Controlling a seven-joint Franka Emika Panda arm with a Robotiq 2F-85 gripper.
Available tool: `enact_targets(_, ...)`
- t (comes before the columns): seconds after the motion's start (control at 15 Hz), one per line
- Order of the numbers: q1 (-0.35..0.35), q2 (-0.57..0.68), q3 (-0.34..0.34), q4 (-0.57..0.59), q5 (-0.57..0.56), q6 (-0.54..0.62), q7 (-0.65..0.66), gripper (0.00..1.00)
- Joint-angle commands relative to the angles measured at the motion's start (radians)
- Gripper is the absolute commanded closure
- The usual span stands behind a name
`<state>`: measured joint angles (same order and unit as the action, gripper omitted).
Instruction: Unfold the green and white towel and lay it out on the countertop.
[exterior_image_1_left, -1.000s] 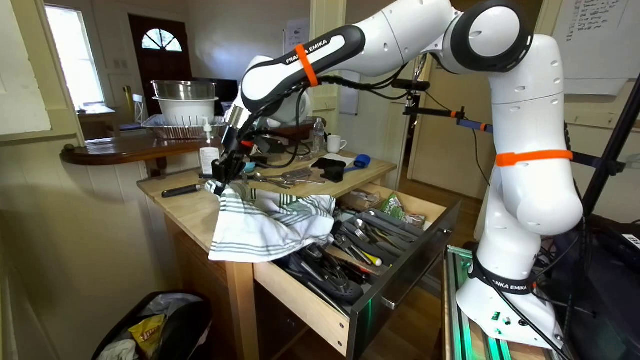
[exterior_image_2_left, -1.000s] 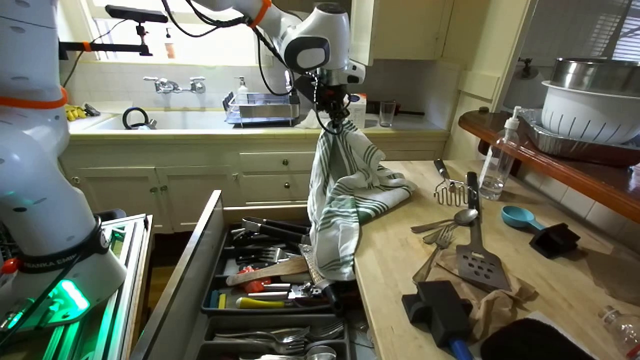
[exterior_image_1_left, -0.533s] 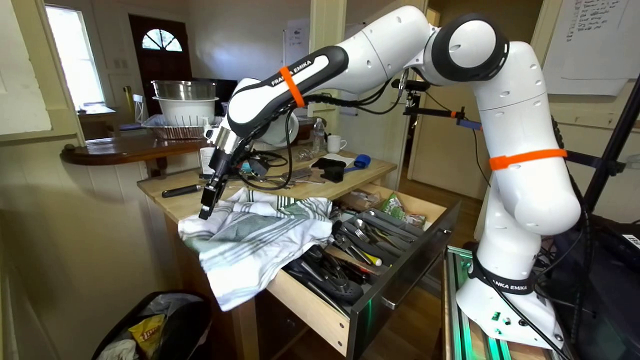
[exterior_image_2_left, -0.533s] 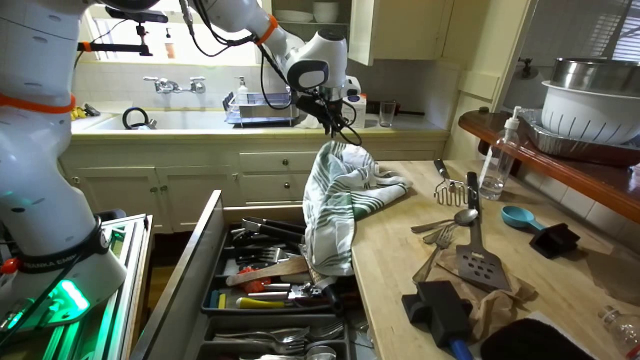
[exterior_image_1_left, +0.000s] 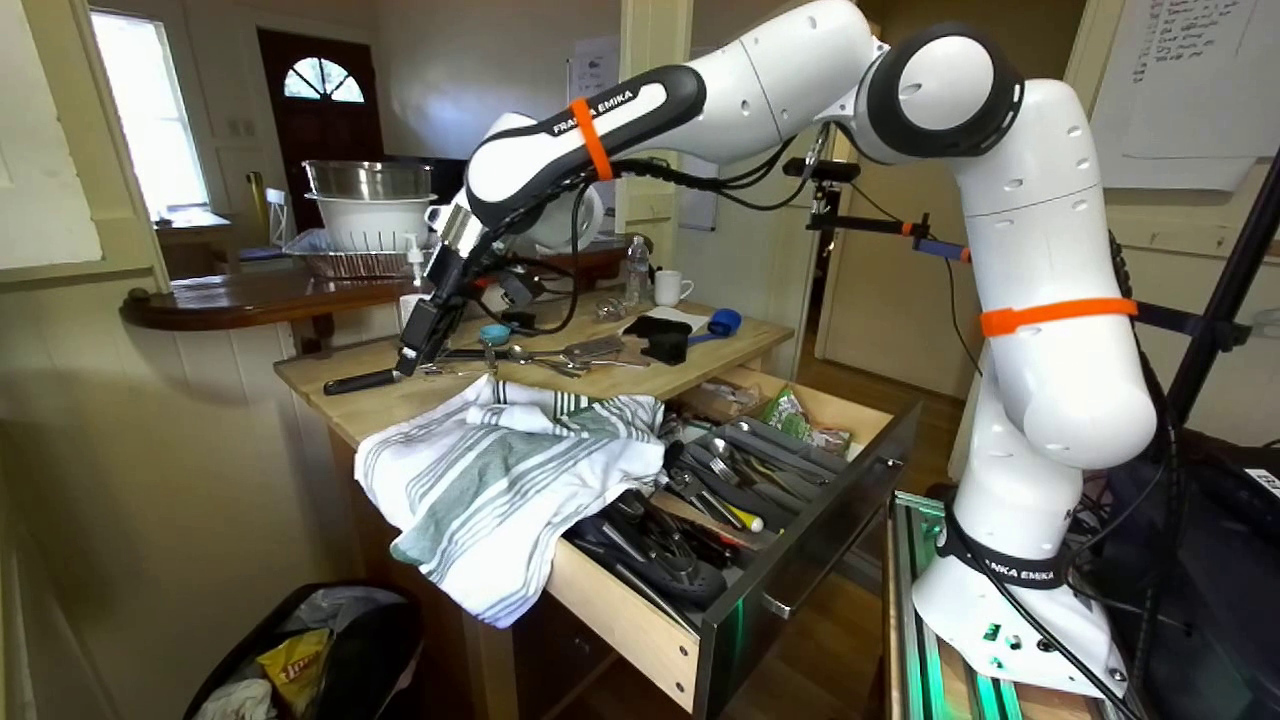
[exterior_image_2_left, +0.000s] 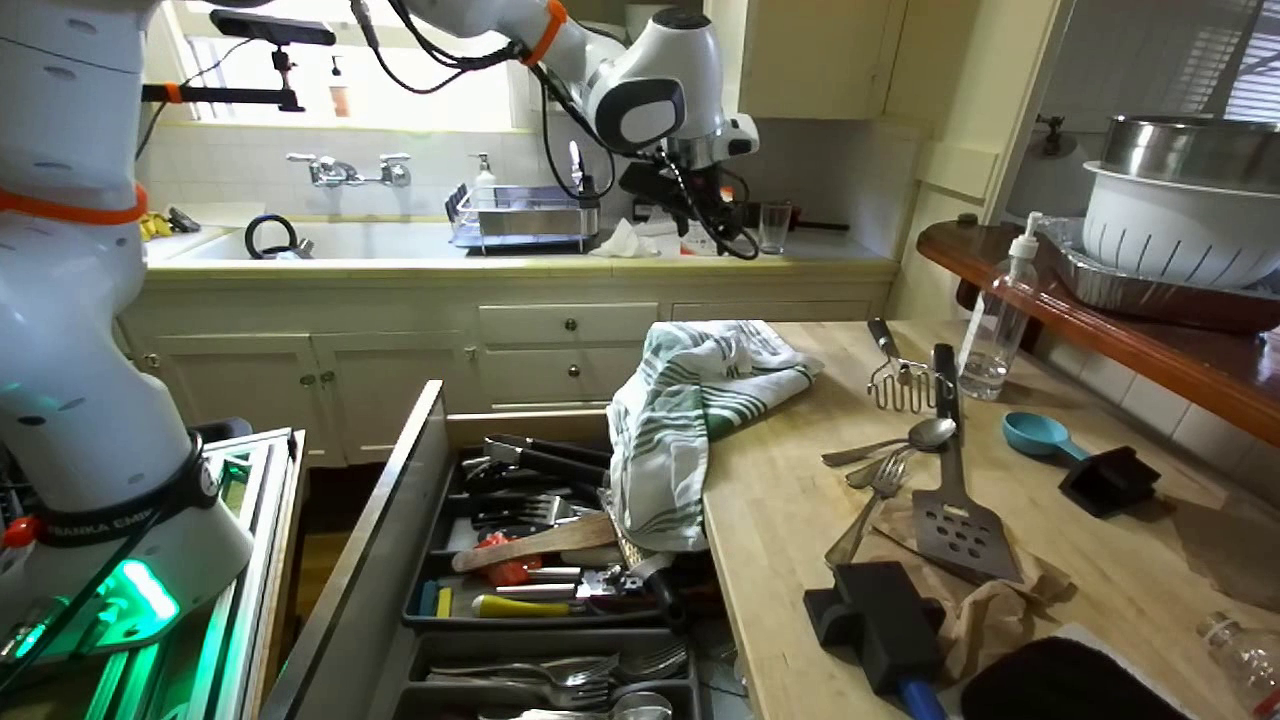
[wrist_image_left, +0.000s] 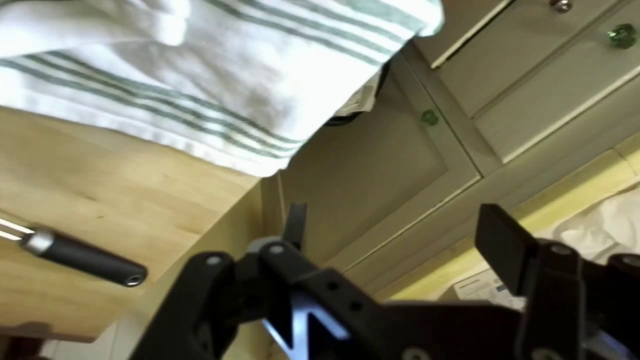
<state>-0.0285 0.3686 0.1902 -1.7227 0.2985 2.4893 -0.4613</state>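
The white towel with green stripes (exterior_image_1_left: 500, 490) lies rumpled across the corner of the light wooden countertop (exterior_image_2_left: 790, 480). Part of it hangs over the edge, beside and partly above the open drawer, in both exterior views (exterior_image_2_left: 660, 440). Its striped border (wrist_image_left: 215, 125) shows at the upper left of the wrist view. My gripper (wrist_image_left: 394, 207) is open there, its fingers wide apart with only cabinets and the far counter seen between them. In an exterior view the gripper (exterior_image_1_left: 408, 362) is above the countertop's far end, apart from the towel. Some towel folds are hidden underneath.
The open drawer (exterior_image_1_left: 830, 550) holds cutlery and tools. A masher with a black handle (wrist_image_left: 90, 257) lies near the towel. A spatula (exterior_image_2_left: 965, 535), spoons, a fork and black blocks lie on the countertop. A dark raised bar (exterior_image_2_left: 1110, 310) overhangs one side, with a pump bottle (exterior_image_2_left: 990, 340) beside it.
A second ago the gripper held a towel corner up. It has opened and let go; the towel has dropped onto the countertop corner and over its edge, and the gripper has risen away.
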Motion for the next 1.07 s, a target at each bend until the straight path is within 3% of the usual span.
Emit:
enact_targets(0.0,0.02,-0.011,-0.096,-0.009,-0.175,-0.002,0.103,0.0)
enact_targets(0.13,0.032,-0.002,-0.14,-0.007,-0.28,-0.046,0.16,0.0)
enact_targets(0.2,0.002,-0.006,-0.099,-0.004,-0.21,-0.013,0.105,0.0)
enact_targets(1.0,-0.01,0.053,-0.149,-0.024,-0.277,-0.016,0.144,0.0)
